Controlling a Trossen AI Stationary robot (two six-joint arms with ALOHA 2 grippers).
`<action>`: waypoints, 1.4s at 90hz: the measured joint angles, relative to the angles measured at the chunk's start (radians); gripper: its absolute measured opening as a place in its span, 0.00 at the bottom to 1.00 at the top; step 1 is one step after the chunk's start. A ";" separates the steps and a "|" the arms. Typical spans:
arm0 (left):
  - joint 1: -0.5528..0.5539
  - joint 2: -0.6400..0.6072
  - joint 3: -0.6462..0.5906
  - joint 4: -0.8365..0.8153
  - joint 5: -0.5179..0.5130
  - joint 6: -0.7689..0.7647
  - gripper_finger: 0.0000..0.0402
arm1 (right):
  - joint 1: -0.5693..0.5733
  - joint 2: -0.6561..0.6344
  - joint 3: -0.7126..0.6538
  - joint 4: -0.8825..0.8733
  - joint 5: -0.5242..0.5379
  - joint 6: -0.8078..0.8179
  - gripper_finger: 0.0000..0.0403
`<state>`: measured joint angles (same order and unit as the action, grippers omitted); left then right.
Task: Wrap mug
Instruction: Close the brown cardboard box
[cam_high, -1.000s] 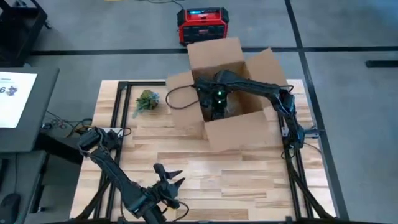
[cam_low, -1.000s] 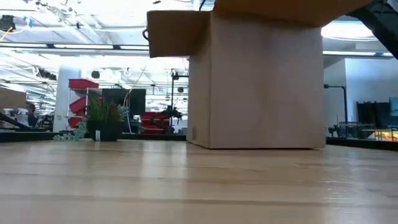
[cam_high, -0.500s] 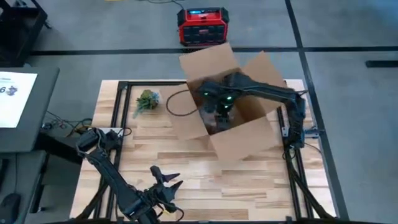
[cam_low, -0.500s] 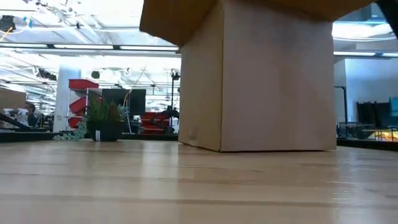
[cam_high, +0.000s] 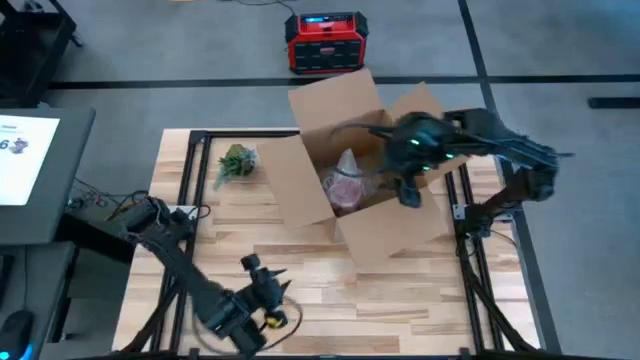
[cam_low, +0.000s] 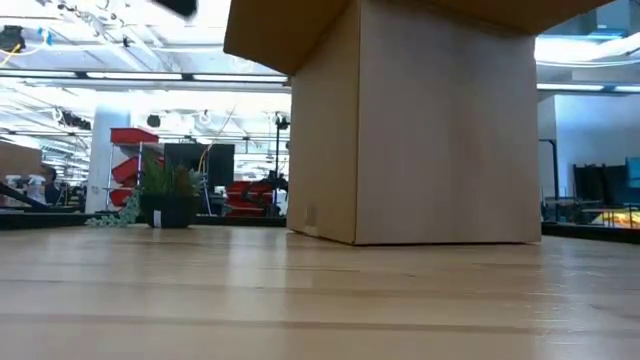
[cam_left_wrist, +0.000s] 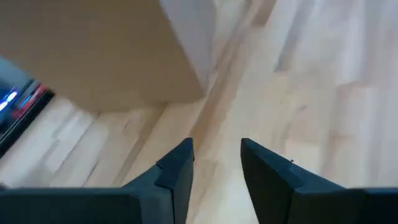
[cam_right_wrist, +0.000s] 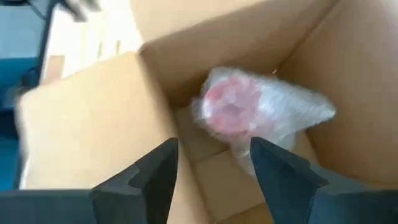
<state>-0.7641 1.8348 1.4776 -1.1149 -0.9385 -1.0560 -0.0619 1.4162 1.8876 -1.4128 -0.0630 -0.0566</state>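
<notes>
Starting at the left of the high view, we see the left end effector low over the wooden desk near its front edge; in its wrist view the two dark fingers stand slightly apart with nothing between them, bare planks below. Up and away from it, near the desk's far left corner, sits a small potted plant, well apart from both arms. To the right of that end effector and farther back stands the open cardboard box, its flaps spread outward. Inside the box lies the mug, pinkish red and bundled in clear bubble wrap. Next comes the right end effector, hovering over the box's right side, just beside and above the wrapped mug; its fingers are parted and empty, the mug lying past them, untouched. Behind the desk, on the floor, rests a red power unit.
</notes>
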 joint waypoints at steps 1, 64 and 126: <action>0.007 0.000 -0.003 0.000 0.009 0.007 0.24 | 0.005 -0.012 -0.014 -0.001 -0.005 0.006 0.46; 0.204 0.001 -0.040 -0.405 -0.125 -0.218 0.00 | 0.310 -0.420 -0.455 -0.157 0.121 0.818 0.10; 0.294 0.002 -0.255 -0.456 -0.153 -0.377 0.00 | 0.076 -0.428 -0.759 -0.160 0.526 0.788 0.00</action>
<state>-0.4702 1.8366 1.2224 -1.5711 -1.0912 -1.4334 0.0145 0.9886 1.1286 -1.5729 0.4632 0.7316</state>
